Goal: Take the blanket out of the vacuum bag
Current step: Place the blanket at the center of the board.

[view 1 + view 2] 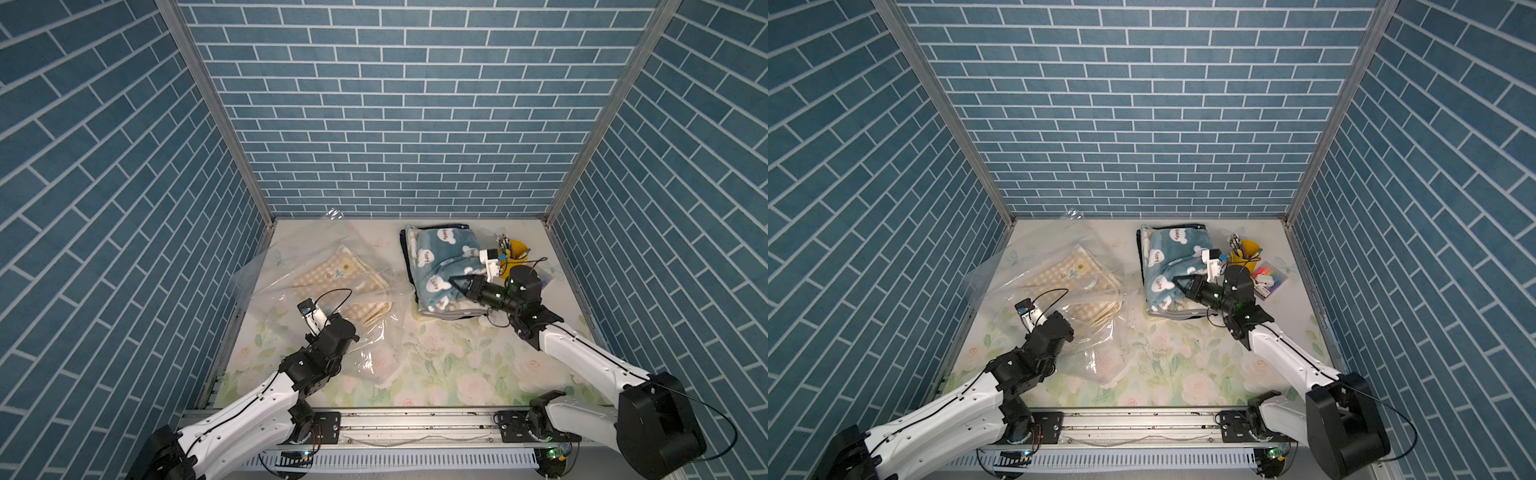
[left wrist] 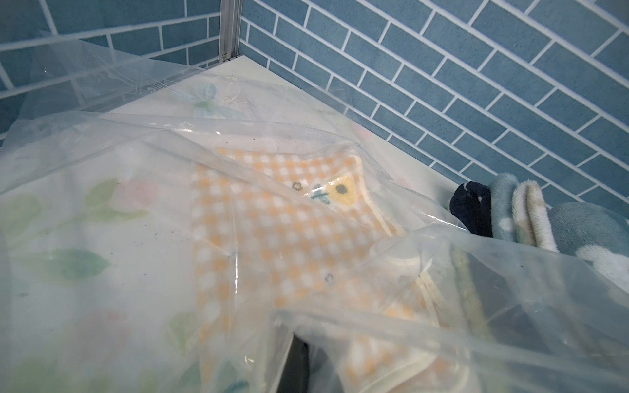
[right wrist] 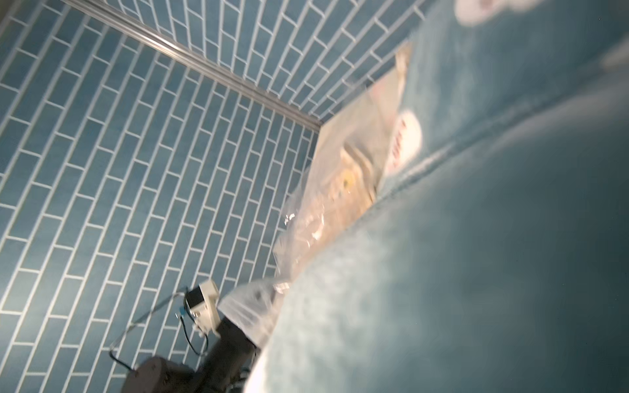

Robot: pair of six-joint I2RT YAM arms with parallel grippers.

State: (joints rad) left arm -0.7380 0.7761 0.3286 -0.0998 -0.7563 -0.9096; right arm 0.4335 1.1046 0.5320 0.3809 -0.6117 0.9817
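Blue brick walls stand round a worktop printed with soft pink flowers and green leaves. The left gripper is squeezed tight on the vacuum bag, and the clear crinkly plastic bunches over its jaws. That bag lies on the worktop's left side and reaches toward the far left corner. A folded yellow checked blanket sits inside it. The right gripper is closed to a point over a fluffy blue blanket with white bears, near the far edge. Beside it stands a round yellow cup.
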